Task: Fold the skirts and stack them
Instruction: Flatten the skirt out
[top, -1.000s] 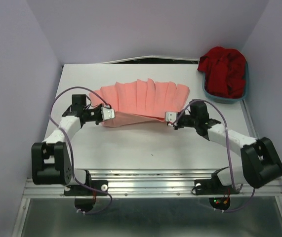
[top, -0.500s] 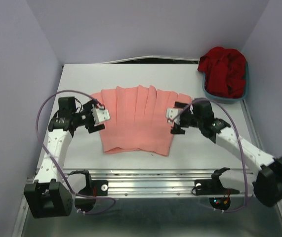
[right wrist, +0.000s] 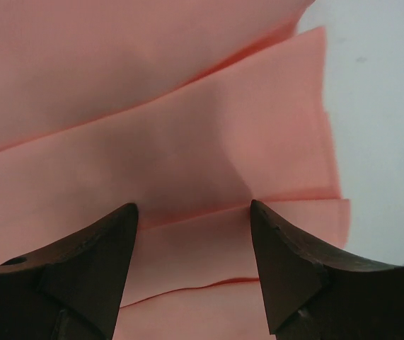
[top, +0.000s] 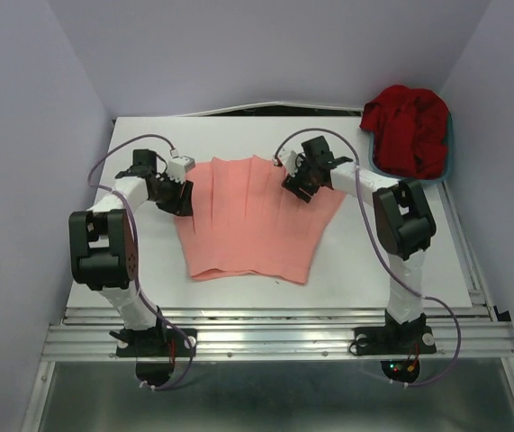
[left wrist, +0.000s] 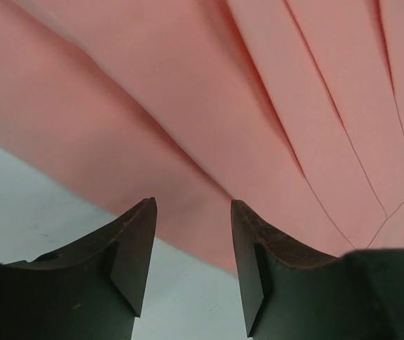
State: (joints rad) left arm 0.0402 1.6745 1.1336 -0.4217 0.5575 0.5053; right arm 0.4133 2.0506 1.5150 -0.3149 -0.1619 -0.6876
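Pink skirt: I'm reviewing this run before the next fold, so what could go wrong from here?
The left end effector and right end effector are both open over the pink skirt. Closing here might pinch only the top layer, so the cloth lifts unevenly.
The pleats fan apart at the right edge, so a fold may come crooked.
The right arm lies near the red skirt heaped over the basin and could snag it.

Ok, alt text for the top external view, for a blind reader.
A salmon-pink pleated cloth skirt lies flat on a white table, with the left gripper and right gripper over its far edge, one toward each end. A deep red cloth skirt is heaped in a teal plastic basin at far right.
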